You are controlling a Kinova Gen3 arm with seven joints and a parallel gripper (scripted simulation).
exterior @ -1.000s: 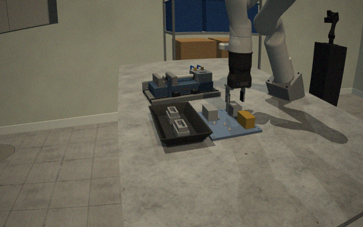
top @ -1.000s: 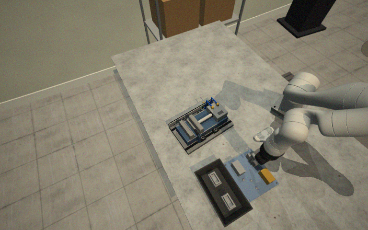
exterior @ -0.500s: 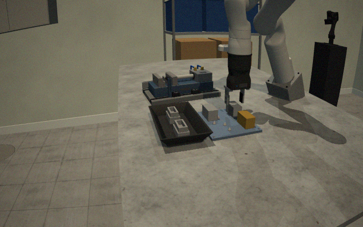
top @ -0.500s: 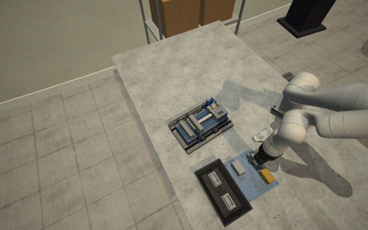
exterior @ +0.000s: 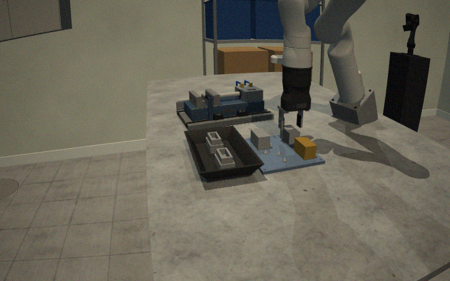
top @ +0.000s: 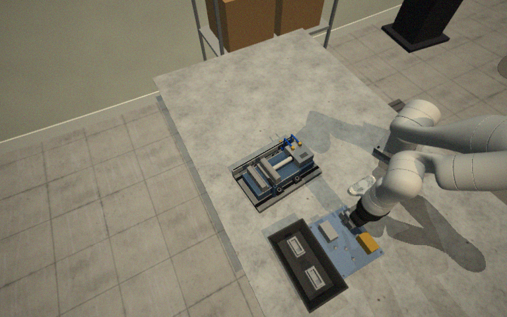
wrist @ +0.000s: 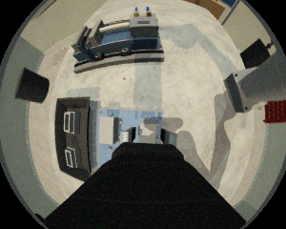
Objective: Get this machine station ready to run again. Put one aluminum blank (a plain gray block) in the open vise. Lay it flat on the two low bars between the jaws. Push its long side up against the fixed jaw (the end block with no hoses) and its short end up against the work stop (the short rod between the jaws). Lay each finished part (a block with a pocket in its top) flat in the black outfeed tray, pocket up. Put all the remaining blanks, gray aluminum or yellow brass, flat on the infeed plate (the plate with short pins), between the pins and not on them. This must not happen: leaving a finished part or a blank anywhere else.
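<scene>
A workshop: machine vise on concrete bench, shelving behind.
</scene>
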